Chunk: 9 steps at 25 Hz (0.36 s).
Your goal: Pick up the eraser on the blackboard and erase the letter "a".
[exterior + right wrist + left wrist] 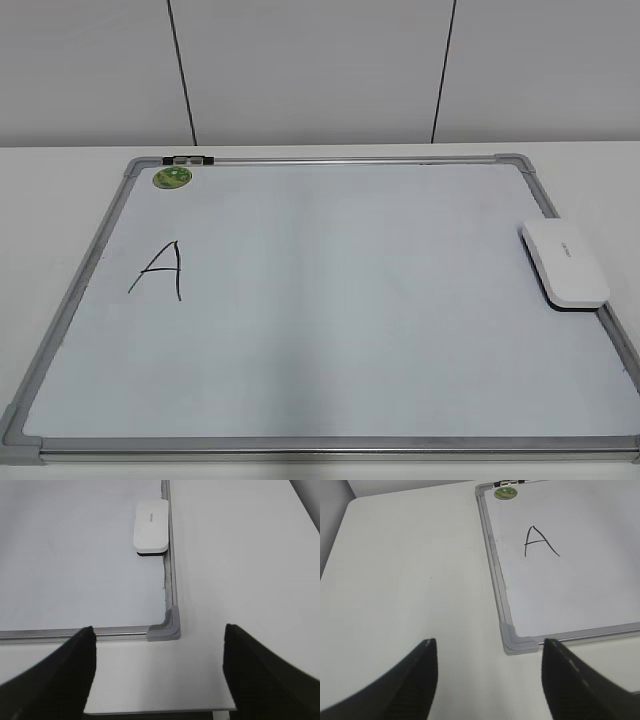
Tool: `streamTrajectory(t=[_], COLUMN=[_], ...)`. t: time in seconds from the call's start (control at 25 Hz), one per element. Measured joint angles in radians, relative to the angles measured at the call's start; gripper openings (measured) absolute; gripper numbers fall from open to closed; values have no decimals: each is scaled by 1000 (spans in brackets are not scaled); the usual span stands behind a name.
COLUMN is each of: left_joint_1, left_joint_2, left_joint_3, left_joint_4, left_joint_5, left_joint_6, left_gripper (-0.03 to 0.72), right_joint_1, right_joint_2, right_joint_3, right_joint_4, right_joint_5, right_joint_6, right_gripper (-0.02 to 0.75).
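Note:
The blackboard [350, 320], a white board with a silver frame, lies flat on the table. The white eraser [563, 262] rests on its right edge, partly over the frame; it also shows in the right wrist view [151, 527]. A tall, pointed capital "A" [160, 270] is drawn at the board's left and shows in the left wrist view [540, 541]. No lowercase letter "a" shows in any view. My left gripper [489, 642] is open and empty over the table by the board's near-left corner. My right gripper [159, 628] is open and empty by the near-right corner. Neither gripper shows in the exterior view.
A round green sticker [172, 178] sits at the board's far-left corner. White table [410, 570] surrounds the board, and its front edge [160, 711] is just below my right gripper. A white panelled wall [320, 70] stands behind the table.

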<state>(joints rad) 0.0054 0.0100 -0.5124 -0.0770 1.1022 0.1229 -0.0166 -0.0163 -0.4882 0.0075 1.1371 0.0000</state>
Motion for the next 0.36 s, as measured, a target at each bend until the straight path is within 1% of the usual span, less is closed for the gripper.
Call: streamTrajectory(t=[0.36], left_joint_1=[0], left_joint_2=[0], left_joint_3=[0], left_joint_4=[0], left_joint_5=[0], left_joint_6=[0], left_gripper=[473], right_joint_1=[0], right_joint_2=[0], right_joint_3=[0], right_joint_4=[0], right_joint_5=[0], right_joint_6=[0], right_gripper=[587])
